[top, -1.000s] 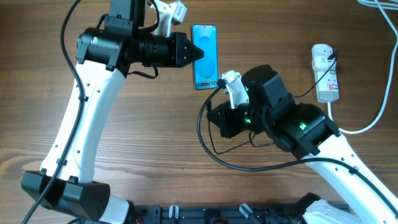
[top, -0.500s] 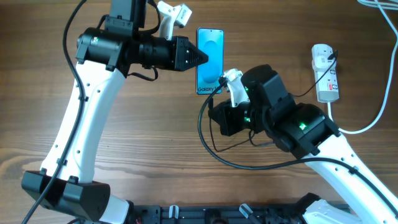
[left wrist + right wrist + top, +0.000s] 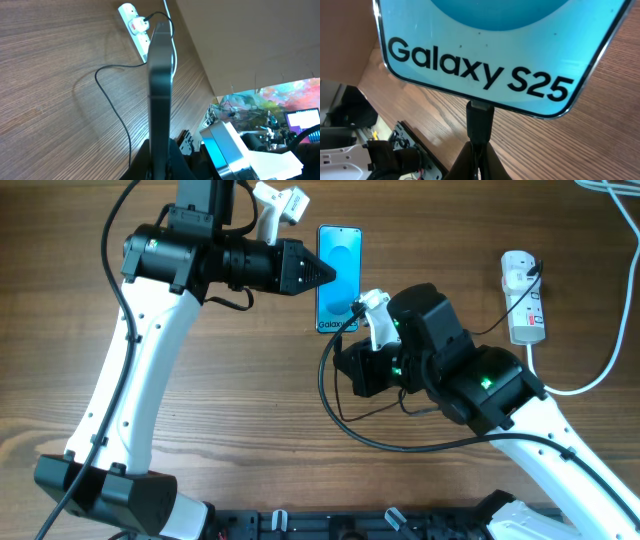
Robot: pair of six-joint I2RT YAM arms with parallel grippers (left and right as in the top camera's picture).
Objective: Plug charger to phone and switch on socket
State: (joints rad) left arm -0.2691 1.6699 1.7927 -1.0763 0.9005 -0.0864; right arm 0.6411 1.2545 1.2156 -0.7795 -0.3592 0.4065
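My left gripper (image 3: pixel 326 272) is shut on the phone (image 3: pixel 340 268) and holds it by its side above the table, teal screen up. The left wrist view shows the phone (image 3: pixel 161 90) edge-on, rising from the shut left gripper (image 3: pixel 160 162). My right gripper (image 3: pixel 479 161) is shut on the charger's black connector (image 3: pixel 480 122), whose tip meets the lower edge of the phone (image 3: pixel 485 45) below "Galaxy S25". How deep it sits cannot be seen. In the overhead view the right gripper (image 3: pixel 343 345) is just below the phone. The white socket (image 3: pixel 524 298) lies at the far right.
The charger's thin black cable (image 3: pixel 345 430) loops under my right arm and runs to a plug on the socket (image 3: pixel 135 25). A thick white cord (image 3: pixel 600 380) curves off the socket to the right edge. Wooden table (image 3: pixel 250 430) lies all around.
The left gripper has carried the phone a little to the right, toward the right gripper. The right gripper with the connector has edged up to the phone's lower edge.
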